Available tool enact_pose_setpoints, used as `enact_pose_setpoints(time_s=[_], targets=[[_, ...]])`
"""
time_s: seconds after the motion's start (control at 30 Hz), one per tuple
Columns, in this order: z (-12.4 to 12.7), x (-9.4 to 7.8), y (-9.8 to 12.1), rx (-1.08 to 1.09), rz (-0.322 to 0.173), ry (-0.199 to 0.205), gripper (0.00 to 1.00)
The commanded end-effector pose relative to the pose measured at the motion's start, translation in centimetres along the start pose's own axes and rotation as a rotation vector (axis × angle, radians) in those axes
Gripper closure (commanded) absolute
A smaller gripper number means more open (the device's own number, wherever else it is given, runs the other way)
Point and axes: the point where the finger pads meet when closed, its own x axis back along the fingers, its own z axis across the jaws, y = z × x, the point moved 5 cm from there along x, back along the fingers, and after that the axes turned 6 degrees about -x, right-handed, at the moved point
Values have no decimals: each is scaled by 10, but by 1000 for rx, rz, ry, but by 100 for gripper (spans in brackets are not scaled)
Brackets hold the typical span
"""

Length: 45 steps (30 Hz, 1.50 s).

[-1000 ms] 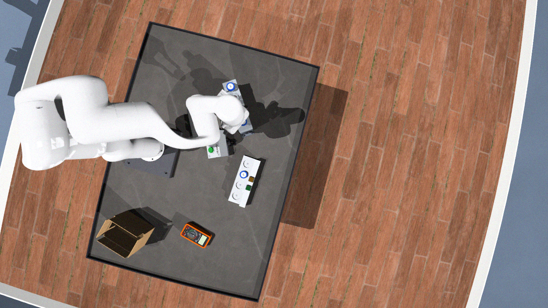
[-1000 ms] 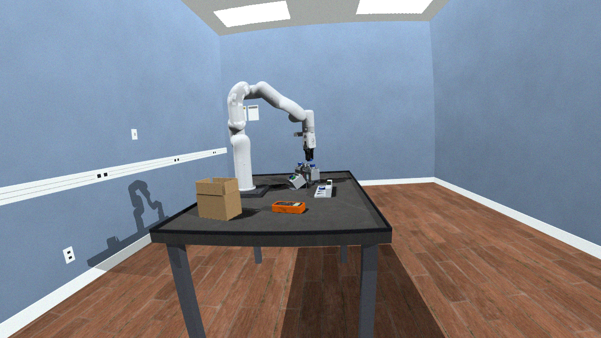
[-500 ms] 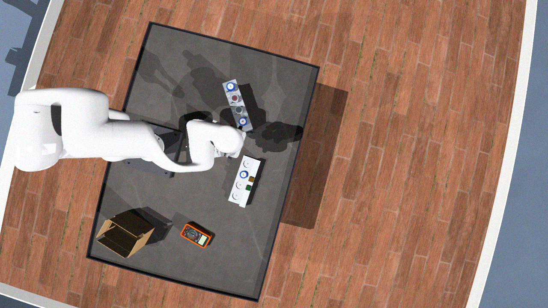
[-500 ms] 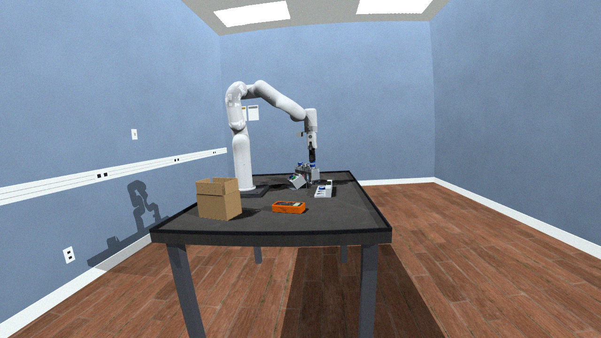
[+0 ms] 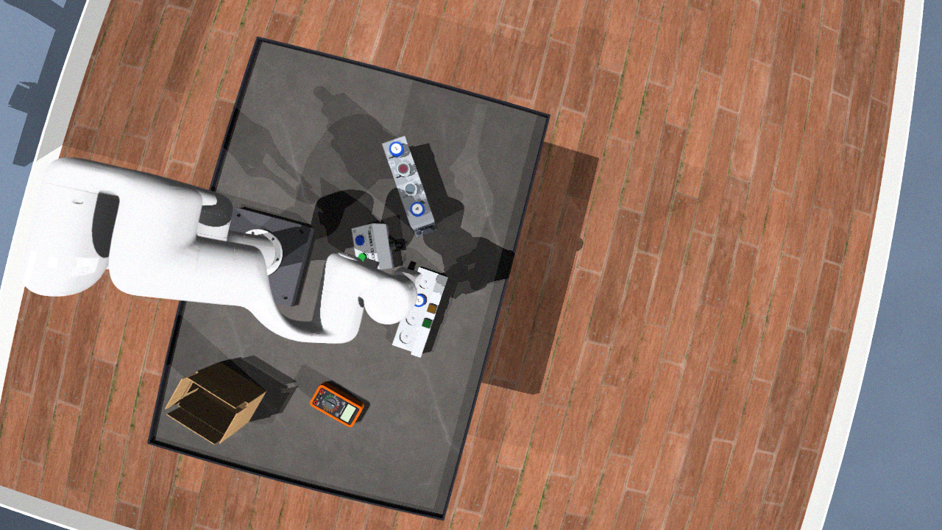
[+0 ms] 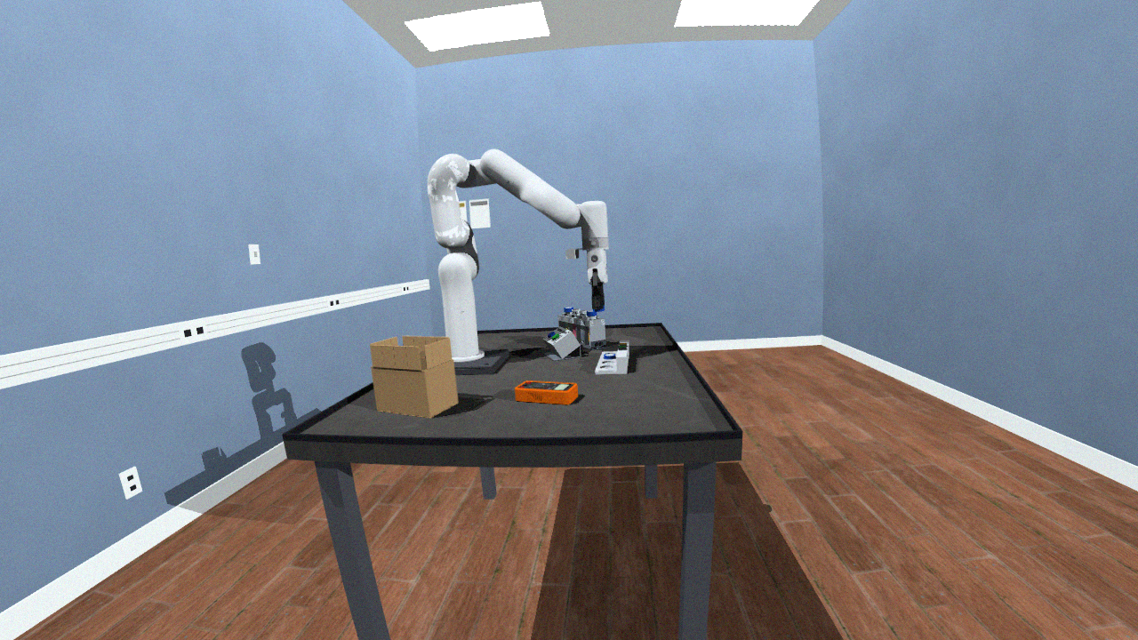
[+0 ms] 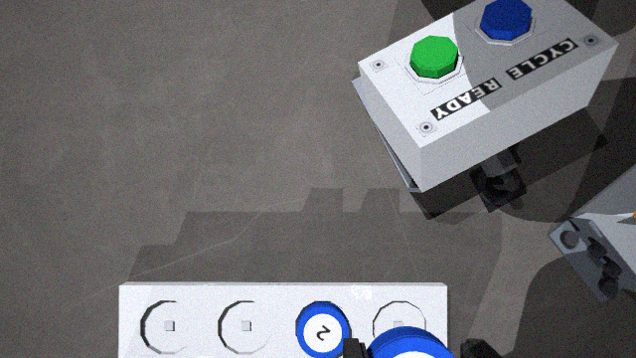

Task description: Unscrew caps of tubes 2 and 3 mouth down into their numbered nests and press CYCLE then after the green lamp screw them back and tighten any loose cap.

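One round blue cap [image 7: 410, 344] sits clamped in our dark two-finger gripper [image 7: 408, 349] above the white cap tray [image 7: 209, 293], beside the number 2 cap [image 7: 323, 330] already nested, and we judge lowering into nest 3 comes next.

White arm [image 5: 197, 244] reaching across the dark table [image 5: 342, 422] over the white cap tray [image 5: 431, 329], decapping station [image 5: 408, 184] toward the far edge with blue caps at both ends, key housing [image 5: 372, 244] between them, open cardboard box [image 5: 213, 398] and orange multimeter [image 5: 336, 403] near one corner.
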Motion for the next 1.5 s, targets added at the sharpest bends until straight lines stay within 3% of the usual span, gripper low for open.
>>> enact_pose_setpoints(time_s=[0.0,0.23,0.53,1.47], targets=[[-31,1,16,1,-5,-8,100],[-76,2,37,1,-5,-9,100],[-77,2,37,1,-5,-9,100],[-78,-126,38,1,-5,-9,100]])
